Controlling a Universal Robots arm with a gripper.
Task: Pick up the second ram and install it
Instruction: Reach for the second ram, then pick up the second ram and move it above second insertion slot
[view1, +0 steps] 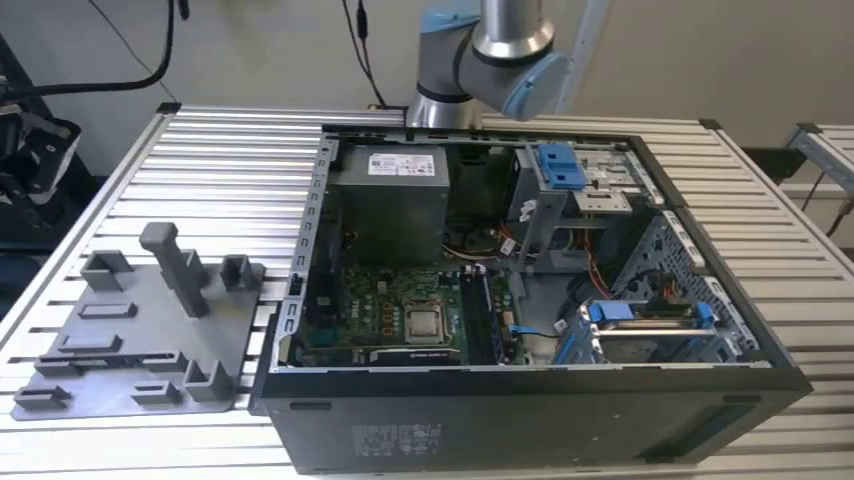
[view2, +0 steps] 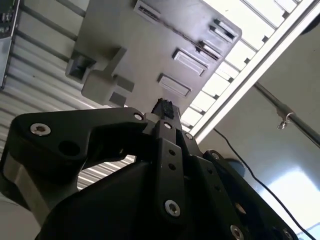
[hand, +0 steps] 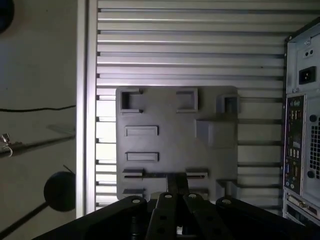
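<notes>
gripper (hand: 178, 181) is hovering high, jaws looking pinched narrow and empty, lining up over the second ram (hand: 155, 175) — it's standing on edge in the grey tray (view1: 134, 330), lower left of the exterior view, propped for an easy pinch.

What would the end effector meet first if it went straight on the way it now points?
Probably the grey tray, which the end effector points at; depth is unclear.

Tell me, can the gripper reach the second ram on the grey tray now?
Probably yes. The second ram seems to stand on edge in the grey tray, open from above, nothing lying over it. In the first wrist view the gripper points toward it.
</notes>
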